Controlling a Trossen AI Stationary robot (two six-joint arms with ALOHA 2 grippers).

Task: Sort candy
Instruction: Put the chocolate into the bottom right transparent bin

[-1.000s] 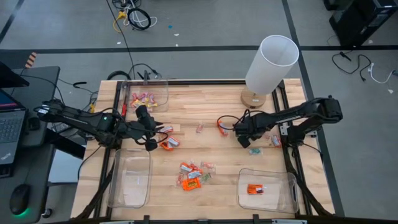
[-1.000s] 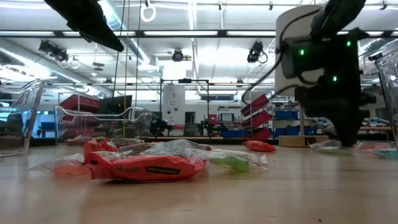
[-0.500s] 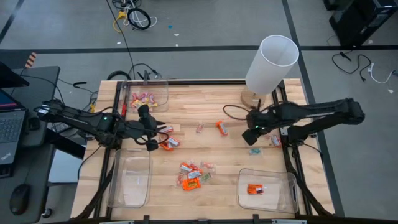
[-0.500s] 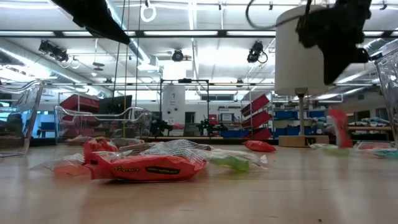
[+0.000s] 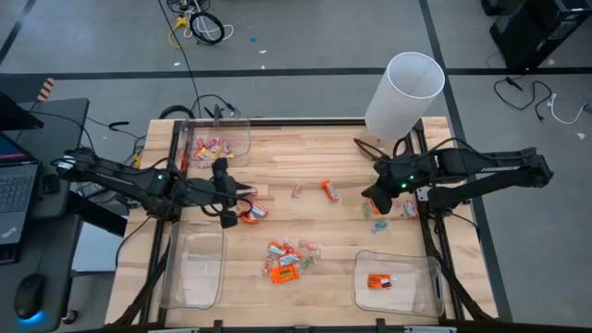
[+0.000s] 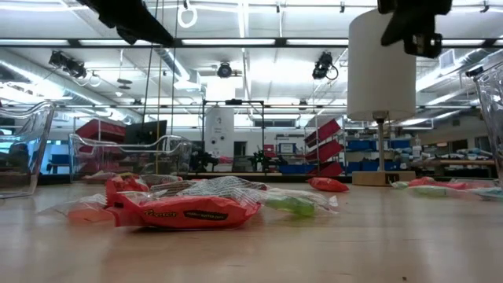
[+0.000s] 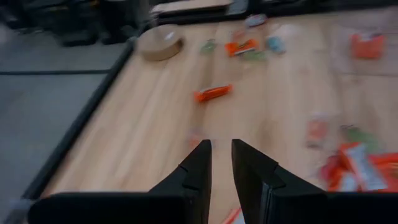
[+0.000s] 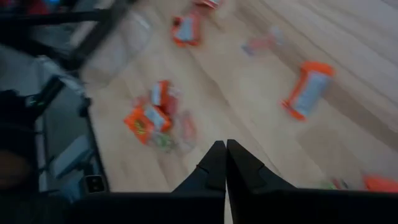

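A: Candy status?
B: Candy is mostly a loose pile mid-surface, toward the front edge. From table height it's an orange-wrapped heap with a green piece beside it.
A: Strays?
B: One orange piece lies alone near the middle, with a small pale one just beside it. Several more pieces sit near the right edge of the surface.
A: Anything binned?
B: Pink ones are in the back-left bin. An orange one is in the front-right bin. I can't make out any candy in the front-left bin.
A: Left jaws?
B: My left jaws are high over the left side of the surface, between the two left bins. They're parted by a narrow slit, and I see wood and a bit of red-and-white wrapper through it. An orange candy lies below them.
A: Right jaws?
B: Clenched, fingers pressed together, holding nothing. They hang high over the right side, in front of the white cylinder and above the strays there.
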